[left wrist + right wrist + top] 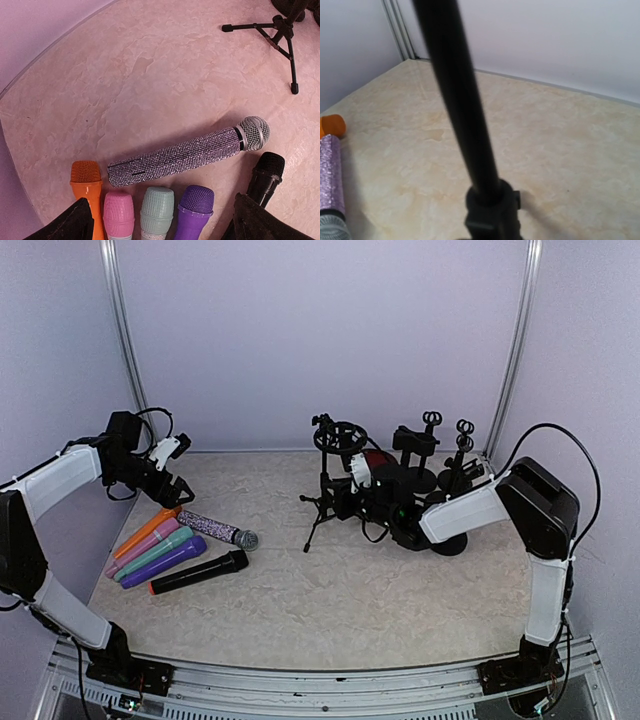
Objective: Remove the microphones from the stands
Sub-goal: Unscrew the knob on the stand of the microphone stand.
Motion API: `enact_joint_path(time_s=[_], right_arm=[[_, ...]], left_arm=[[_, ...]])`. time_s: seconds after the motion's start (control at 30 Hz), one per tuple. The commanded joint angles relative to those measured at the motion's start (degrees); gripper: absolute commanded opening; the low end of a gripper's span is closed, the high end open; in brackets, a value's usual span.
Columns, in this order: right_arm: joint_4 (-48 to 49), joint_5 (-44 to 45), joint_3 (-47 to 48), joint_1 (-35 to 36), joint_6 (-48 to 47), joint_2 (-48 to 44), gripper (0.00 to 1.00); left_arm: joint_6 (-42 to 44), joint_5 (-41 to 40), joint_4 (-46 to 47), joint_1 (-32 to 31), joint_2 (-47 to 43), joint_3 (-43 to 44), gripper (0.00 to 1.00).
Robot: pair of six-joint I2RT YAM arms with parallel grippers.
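Observation:
A black tripod stand (323, 498) with a ring mount (340, 435) on top stands mid-table. Its legs (280, 35) show in the left wrist view. My right gripper (345, 498) is against its pole (465, 115), which fills the right wrist view. The fingers are out of sight there. Something red and rounded (378, 460), perhaps a microphone, shows just behind the right wrist. I cannot tell which stand holds it. My left gripper (168, 480) (162, 216) hangs open above a row of loose microphones, holding nothing.
On the left lie a sparkly microphone (215, 530) (185, 155), then orange (86, 180), pink (118, 212), teal (157, 207), purple (196, 205) and black (200, 572) (265, 175) ones. More black stands (430, 440) crowd the back right corner.

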Motion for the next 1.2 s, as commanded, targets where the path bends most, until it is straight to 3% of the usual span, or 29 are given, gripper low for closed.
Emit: enact_joint_path(time_s=[0.0, 0.17, 0.5, 0.63, 0.83, 1.17], right_arm=[[0.1, -0.7, 1.8, -0.4, 1.4, 1.0, 0.28], [-0.1, -0.5, 2.0, -0.4, 1.8, 0.6, 0.22], [-1.1, -1.0, 1.5, -0.4, 6.5, 0.3, 0.0], [-0.9, -2.4, 1.0, -0.4, 10.6, -0.1, 0.0], [-1.4, -6.4, 0.8, -0.5, 23.1, -0.2, 0.0], [6.8, -17.2, -2.0, -2.4, 46.9, 4.2, 0.0]], left_arm=[[0.9, 0.4, -0.5, 0.5, -1.0, 0.9, 0.94], [0.9, 0.1, -0.5, 0.6, -0.8, 0.9, 0.94], [1.1, 0.3, -0.7, 0.5, -0.9, 0.7, 0.93], [1.4, 0.1, -0.9, 0.5, -1.1, 0.5, 0.93], [1.5, 0.1, -0.8, 0.5, -1.2, 0.2, 0.93], [2.0, -0.2, -1.1, 0.5, -1.8, 0.1, 0.93]])
